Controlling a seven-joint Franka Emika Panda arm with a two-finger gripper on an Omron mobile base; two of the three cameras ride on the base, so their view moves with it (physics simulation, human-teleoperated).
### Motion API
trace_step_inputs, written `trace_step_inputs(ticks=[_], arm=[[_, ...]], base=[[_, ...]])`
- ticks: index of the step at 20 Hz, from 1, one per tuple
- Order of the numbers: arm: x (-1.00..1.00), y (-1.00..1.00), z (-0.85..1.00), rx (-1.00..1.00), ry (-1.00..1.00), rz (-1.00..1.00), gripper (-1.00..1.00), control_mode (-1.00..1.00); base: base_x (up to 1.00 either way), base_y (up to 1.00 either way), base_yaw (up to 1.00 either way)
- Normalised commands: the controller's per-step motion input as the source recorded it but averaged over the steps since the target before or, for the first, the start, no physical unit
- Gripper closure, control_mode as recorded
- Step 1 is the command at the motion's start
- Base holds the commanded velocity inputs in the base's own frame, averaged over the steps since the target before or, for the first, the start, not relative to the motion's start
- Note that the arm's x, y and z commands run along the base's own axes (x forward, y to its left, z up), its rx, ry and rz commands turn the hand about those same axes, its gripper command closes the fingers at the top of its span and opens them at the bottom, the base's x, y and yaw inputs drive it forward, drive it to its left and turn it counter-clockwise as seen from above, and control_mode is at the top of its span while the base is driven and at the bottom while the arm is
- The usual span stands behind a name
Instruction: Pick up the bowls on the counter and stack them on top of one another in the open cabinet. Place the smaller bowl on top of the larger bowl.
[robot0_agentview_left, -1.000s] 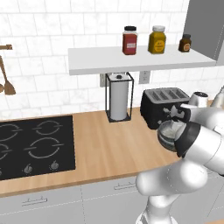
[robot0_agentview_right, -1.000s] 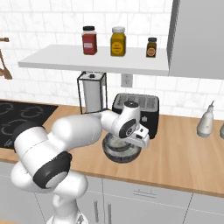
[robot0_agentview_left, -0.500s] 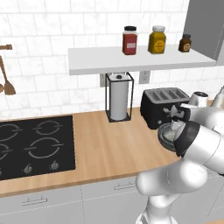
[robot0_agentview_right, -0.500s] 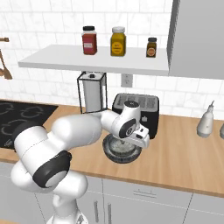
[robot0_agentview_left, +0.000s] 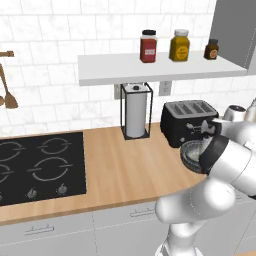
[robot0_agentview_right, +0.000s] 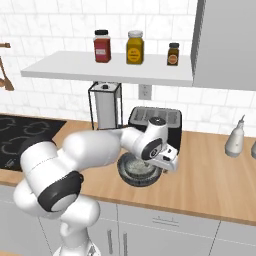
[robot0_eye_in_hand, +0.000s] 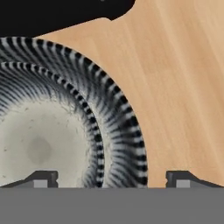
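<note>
Hand (robot0_eye_in_hand: 111, 177) open, right above the 2 nested bowls (robot0_eye_in_hand: 65, 131) on the surface (robot0_eye_in_hand: 175, 87); their rims lie between its fingers (robot0_eye_in_hand: 41, 178)

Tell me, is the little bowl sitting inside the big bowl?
Touching: hand view shows the smaller bowl nested inside the larger bowl's ribbed rim.

White marble-look tile wall (robot0_agentview_left: 60, 45) all along the back, pretty evenly lit. Grey tall cabinet (robot0_agentview_right: 227, 42) up in the corner. Grey drawer fronts (robot0_agentview_left: 65, 232) with slim handles down below. 2 wooden utensils (robot0_agentview_left: 7, 97) hanging off a rail at the far left. Wall outlet (robot0_agentview_right: 145, 91) between the tiles.
</note>
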Motion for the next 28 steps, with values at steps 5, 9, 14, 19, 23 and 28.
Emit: trace_step_inputs(ticks=[5,9,14,19,23,28], arm=[[-0.05,-0.44,0.00,0.07,0.00,0.00,-1.00,-1.00],[-0.13,-0.24,-0.03,0.05,0.00,0.00,-1.00,-1.00],[-0.13,-0.05,-0.02,0.00,0.00,0.00,-1.00,-1.00],[-0.15,-0.02,-0.18,0.00,-0.01,0.00,-1.00,-1.00],[-0.10,0.01,-0.31,0.00,-0.07,0.00,-1.00,-1.00],[0.00,0.08,-0.01,0.00,-0.11,0.00,-1.00,-1.00]], base=[[0.00,0.00,0.00],[0.00,0.00,0.00],[0.00,0.00,0.00],[0.00,0.00,0.00],[0.00,0.00,0.00],[0.00,0.00,0.00]])
